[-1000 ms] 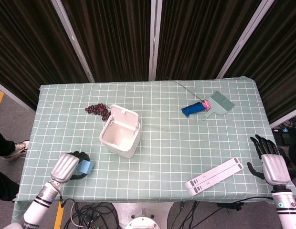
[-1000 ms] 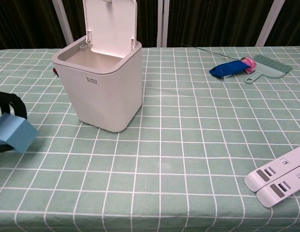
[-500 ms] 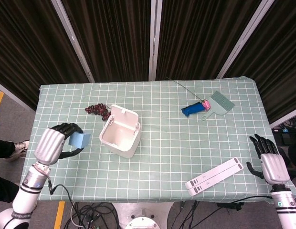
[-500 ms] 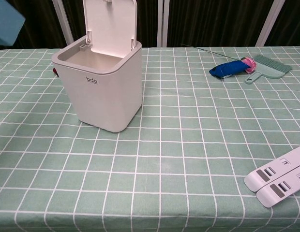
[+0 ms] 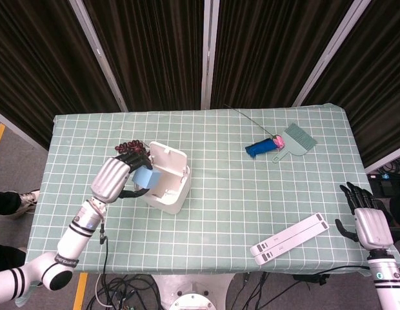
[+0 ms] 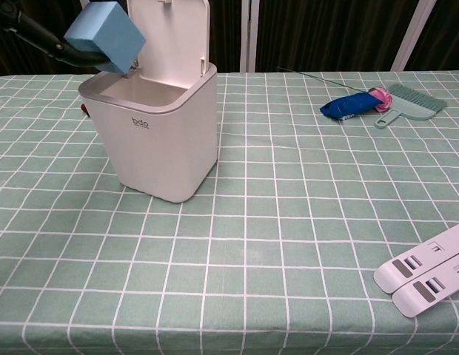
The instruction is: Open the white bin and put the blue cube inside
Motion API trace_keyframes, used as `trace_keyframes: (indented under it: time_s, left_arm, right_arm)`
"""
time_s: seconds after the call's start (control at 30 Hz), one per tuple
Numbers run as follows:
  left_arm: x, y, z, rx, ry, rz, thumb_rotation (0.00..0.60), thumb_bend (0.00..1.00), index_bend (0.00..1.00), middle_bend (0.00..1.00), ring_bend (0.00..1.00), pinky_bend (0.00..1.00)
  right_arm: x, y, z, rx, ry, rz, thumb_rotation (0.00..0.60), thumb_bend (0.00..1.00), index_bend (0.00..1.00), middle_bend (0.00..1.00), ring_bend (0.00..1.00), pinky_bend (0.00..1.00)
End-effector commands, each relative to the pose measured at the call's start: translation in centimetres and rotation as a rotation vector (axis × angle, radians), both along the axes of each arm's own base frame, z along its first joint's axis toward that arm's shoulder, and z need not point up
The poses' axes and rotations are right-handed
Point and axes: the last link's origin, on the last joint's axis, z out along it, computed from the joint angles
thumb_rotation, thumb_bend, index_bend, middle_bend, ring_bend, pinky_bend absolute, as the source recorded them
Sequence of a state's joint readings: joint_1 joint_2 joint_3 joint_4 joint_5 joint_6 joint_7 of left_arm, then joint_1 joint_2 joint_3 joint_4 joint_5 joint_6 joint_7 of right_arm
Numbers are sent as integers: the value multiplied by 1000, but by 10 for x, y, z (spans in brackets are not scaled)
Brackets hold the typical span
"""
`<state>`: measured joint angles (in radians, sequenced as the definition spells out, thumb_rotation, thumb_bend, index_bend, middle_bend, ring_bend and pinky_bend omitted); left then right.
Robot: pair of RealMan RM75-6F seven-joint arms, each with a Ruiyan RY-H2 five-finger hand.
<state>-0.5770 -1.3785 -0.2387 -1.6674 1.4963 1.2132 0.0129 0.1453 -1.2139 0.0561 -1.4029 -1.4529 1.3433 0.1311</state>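
At the near right corner of the surface (image 5: pixel 219 213), two white slotted bars (image 6: pixel 426 272) lie side by side, and beyond that corner the right hand (image 5: pixel 368 223) hangs off the surface edge, holding nothing, its dark fingers apart and upright. It has no part in the step in hand.

Toward the left half of the surface stands the white bin (image 6: pixel 157 129), its lid (image 6: pixel 169 41) already tipped up and back, so the opening is done. The only writing that can be read is the small grey "bdo" mark on the bin's near wall. I can make out no other label anywhere.

Over the bin's left rim the left hand (image 5: pixel 117 177) is clamped on the blue cube (image 6: pixel 105 35), dark fingers wrapped around it. In the chest view the cube hangs tilted, just above the bin's mouth and a little toward its left edge, not yet inside.

This looks like the carry-over step, close to its end. The next move likely calls for bringing the cube fully over the opening, clear of the rim and the raised lid, then spreading the fingers to let it drop.

Behind the bin a dark red cluster (image 5: pixel 130 148) lies on the cloth. Toward the far right corner rest a blue packet (image 6: pixel 348 106) and a pale green brush and dustpan (image 6: pixel 411 103).
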Motion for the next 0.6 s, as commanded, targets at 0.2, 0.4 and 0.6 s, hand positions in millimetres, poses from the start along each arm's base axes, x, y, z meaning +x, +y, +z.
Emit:
trace_keyframes:
  time_s: [0.2,0.4,0.6]
  left_arm:
    - [-25,-22,24,70,4,29,600,41,24,12,26,215]
    - [-78,-59,45,157,125,163,600,42,32,49,26,199]
    - [-141,-102,45,111,331,318,600,40,42,49,16,143]
  right_arm:
    - [0,0,0,2,-1,5,600,277,0,0,0,0]
    - [5,0,0,4,-1,18,600,277,0,0,0,0]
    - [11,1,1,-5,-5,30,600,276,0,0,0,0]
